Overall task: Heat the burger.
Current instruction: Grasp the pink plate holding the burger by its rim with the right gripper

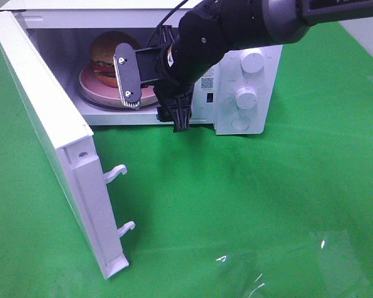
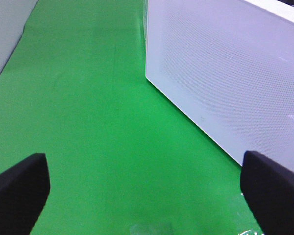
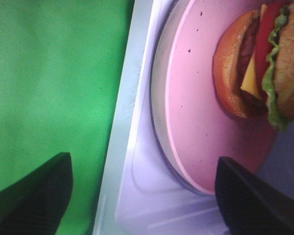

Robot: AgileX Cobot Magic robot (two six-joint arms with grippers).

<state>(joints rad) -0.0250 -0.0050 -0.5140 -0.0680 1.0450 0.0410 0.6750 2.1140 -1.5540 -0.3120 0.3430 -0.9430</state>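
The burger point(image 1: 107, 54) sits on a speckled pink plate point(image 1: 91, 82) inside the open microwave point(image 1: 248, 118). In the right wrist view the burger point(image 3: 255, 68) shows its tan bun, lettuce, tomato, cheese and patty, and it rests on the plate point(image 3: 196, 127). My right gripper point(image 1: 155, 102) hangs at the mouth of the oven, just in front of the plate. It is open and turned sideways, with nothing between its fingers point(image 3: 36, 196). My left gripper point(image 2: 147, 196) is open and empty over the green cloth, beside the door's outer face point(image 2: 225, 73).
The microwave door point(image 1: 43, 118) stands swung out to the left, its two latch hooks point(image 1: 116, 173) pointing right. Two round knobs point(image 1: 253, 61) sit on the control panel. The oven's floor point(image 3: 158, 112) lies under the plate. Green cloth point(image 1: 248, 205) covers the table.
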